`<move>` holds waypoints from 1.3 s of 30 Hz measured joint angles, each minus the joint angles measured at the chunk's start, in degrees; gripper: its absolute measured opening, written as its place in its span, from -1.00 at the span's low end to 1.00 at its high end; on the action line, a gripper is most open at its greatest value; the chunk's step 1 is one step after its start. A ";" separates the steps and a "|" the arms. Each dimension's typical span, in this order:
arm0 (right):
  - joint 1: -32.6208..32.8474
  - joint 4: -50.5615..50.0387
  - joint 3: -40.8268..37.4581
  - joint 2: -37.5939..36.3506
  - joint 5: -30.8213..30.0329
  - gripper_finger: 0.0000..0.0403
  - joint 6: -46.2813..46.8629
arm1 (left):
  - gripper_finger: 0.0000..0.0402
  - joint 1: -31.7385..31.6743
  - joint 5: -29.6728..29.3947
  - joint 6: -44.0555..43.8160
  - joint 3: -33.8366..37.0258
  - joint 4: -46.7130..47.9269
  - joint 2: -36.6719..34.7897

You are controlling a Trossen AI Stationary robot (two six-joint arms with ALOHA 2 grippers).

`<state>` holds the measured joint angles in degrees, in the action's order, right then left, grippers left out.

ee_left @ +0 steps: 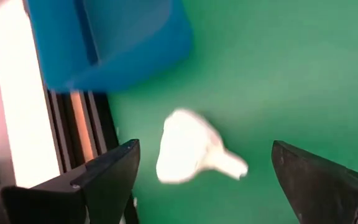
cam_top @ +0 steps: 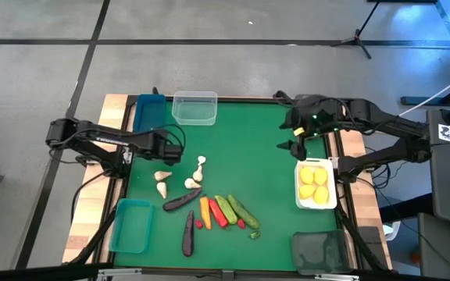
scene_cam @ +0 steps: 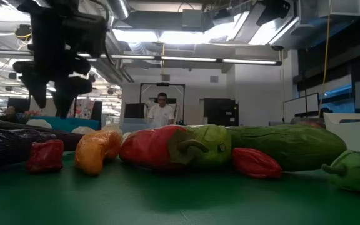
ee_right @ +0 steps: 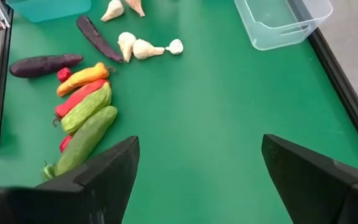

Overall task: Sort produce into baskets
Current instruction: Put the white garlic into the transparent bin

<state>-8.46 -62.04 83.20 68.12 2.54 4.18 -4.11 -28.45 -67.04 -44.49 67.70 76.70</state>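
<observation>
Produce lies mid-table: white garlic pieces point(cam_top: 162, 176) point(cam_top: 198, 173), two purple eggplants point(cam_top: 182, 201), an orange pepper point(cam_top: 204, 208), a red pepper point(cam_top: 217, 212), green cucumbers point(cam_top: 237, 211) and small red berries point(cam_top: 199, 224). Yellow lemons point(cam_top: 314, 184) lie in the white basket point(cam_top: 333, 187). My left gripper point(cam_top: 170, 150) is open above the table's left part. In the left wrist view a garlic piece point(ee_left: 191, 155) lies on the green mat between and beyond its open fingers point(ee_left: 204, 180), untouched. My right gripper point(cam_top: 297, 145) is open and empty point(ee_right: 197, 180), just beyond the white basket's far end.
A blue basket point(cam_top: 148, 113) and a clear basket point(cam_top: 194, 108) stand at the far edge, a teal basket point(cam_top: 130, 226) at the near left and a dark basket point(cam_top: 319, 251) at the near right. Bare green mat point(cam_top: 256, 156) lies between the arms.
</observation>
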 joint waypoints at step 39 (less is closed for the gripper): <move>1.76 2.64 -6.99 0.02 -3.03 0.66 0.71 | 0.22 0.95 1.81 -2.19 11.11 -9.16 1.04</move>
<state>-6.70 -59.40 76.20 68.14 -0.49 4.89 -3.16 -26.64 -69.23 -33.38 58.54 77.73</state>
